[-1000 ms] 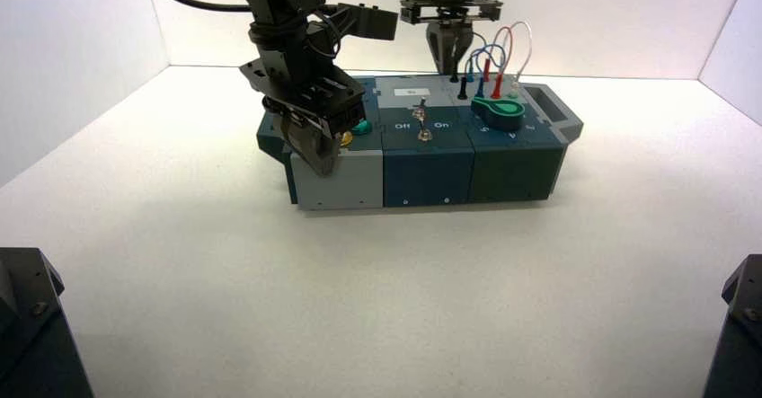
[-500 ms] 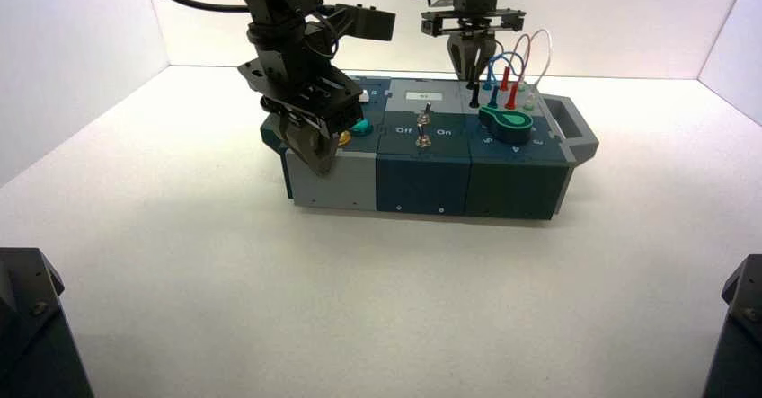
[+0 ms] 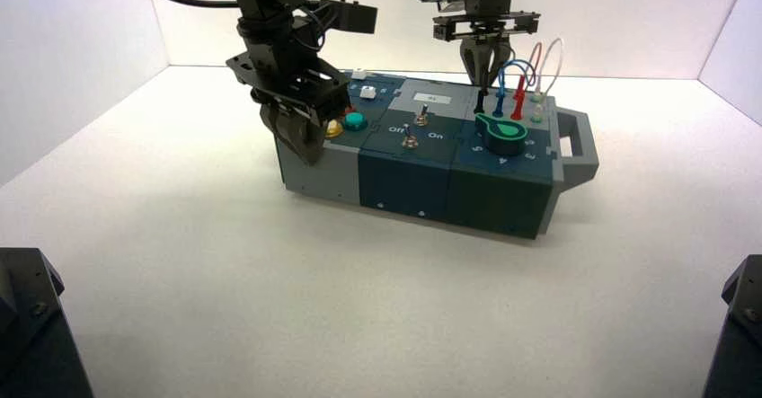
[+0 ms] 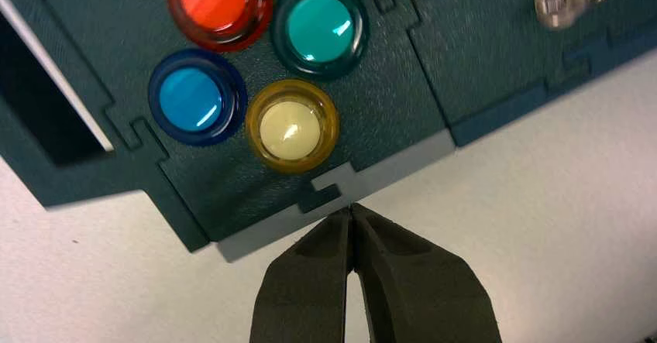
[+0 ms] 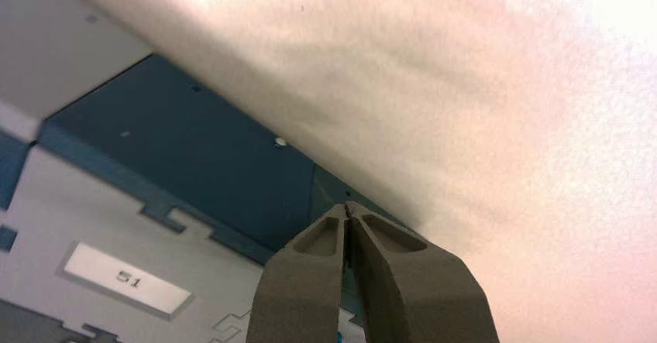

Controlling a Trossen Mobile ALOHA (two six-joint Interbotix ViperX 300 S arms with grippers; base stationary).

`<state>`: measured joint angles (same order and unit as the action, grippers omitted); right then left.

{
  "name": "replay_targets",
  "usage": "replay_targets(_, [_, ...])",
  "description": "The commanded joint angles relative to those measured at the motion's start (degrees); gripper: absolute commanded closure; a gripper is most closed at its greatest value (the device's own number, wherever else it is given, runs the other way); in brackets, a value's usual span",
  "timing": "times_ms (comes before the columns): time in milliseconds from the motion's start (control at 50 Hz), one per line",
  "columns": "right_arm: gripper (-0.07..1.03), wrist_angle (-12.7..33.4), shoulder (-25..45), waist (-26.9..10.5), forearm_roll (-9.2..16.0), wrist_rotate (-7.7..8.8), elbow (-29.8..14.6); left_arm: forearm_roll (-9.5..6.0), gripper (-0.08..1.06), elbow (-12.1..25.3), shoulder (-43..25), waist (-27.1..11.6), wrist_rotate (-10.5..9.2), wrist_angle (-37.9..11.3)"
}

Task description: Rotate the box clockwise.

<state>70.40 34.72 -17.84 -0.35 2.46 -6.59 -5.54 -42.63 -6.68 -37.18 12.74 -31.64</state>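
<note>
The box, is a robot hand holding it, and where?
Nothing is held. Both grippers are shut with empty jaws: the left gripper presses the box at its front edge by the yellow button, the right gripper at its back edge.

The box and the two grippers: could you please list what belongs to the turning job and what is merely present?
In the job:
box
left gripper, shut, at its near front edge
right gripper, shut, at its far side

Merely present:
four round buttons
green dial
jumper wires
</note>
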Motion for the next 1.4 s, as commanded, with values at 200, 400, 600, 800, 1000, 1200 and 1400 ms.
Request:
replay_targets(200, [0.99,-0.7,-5.4,-1.0,0.5,0.44,4.1,0.79,1.01,5.6,-1.8,0.9,0.26,1.1])
replay_targets(400, [0.99,-1.1,-7.8,-1.0,0.7,0.26,7.6,1.23,1.01,7.9,-4.7,0.9,0.62,1.1])
replay_targets(600, [0.99,-2.9,-10.1,-1.1,0.8,0.18,12.5,1.93,1.01,9.8,-7.2,1.0,0.7,1.3])
replay_targets(800, [0.99,-3.8,-10.8,-1.1,1.1,0.09,15.8,3.6,1.01,11.2,-7.5,1.8,0.79,1.3])
replay_targets(1000, [0.99,-4.9,-12.5,-1.1,1.5,0.0,19.1,4.13,1.01,12.1,-7.5,3.5,0.7,1.3])
replay_targets(1200, [0.99,-7.1,-14.5,-1.3,1.8,0.09,22.8,5.45,1.01,12.9,-7.2,5.7,0.7,1.3])
replay_targets(1400, [0.99,-8.6,-15.7,0.2,0.7,0.09,24.1,5.63,1.01,13.1,-5.0,7.7,0.62,-0.5])
